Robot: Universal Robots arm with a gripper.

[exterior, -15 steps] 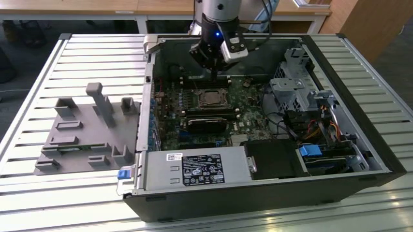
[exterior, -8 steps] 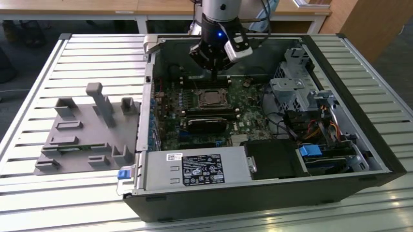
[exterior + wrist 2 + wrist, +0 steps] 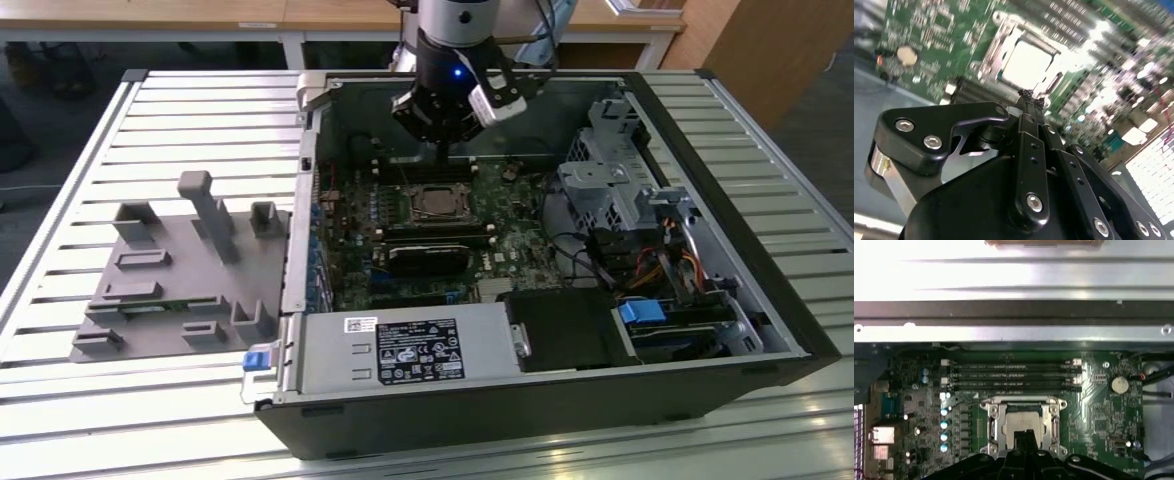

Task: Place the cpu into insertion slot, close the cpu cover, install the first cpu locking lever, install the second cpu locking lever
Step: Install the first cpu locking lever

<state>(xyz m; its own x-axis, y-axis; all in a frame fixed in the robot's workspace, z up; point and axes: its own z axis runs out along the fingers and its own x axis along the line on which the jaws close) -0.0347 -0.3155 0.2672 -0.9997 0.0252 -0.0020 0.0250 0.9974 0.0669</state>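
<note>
The cpu [image 3: 1023, 423] lies flat in the insertion slot [image 3: 437, 204] on the green motherboard, its pale metal face showing. The silvery cpu cover [image 3: 1021, 401] lies down around it as a frame, with the chip showing through its window. In the second wrist view the cpu [image 3: 1027, 63] and the cover's rim [image 3: 995, 49] are just beyond the fingertips. My gripper [image 3: 1031, 101] hangs slightly above the socket's edge, shut with nothing between its black fingers. In the exterior view the gripper [image 3: 447, 152] sits over the board a little behind the socket.
Long black memory slots [image 3: 1011, 376] run beside the socket. A black-labelled power supply box [image 3: 400, 350] fills the case's near side. The drive cage [image 3: 614, 190] and cables [image 3: 667, 270] are on the exterior view's right. A grey fixture [image 3: 174, 270] stands outside the case on the slatted table.
</note>
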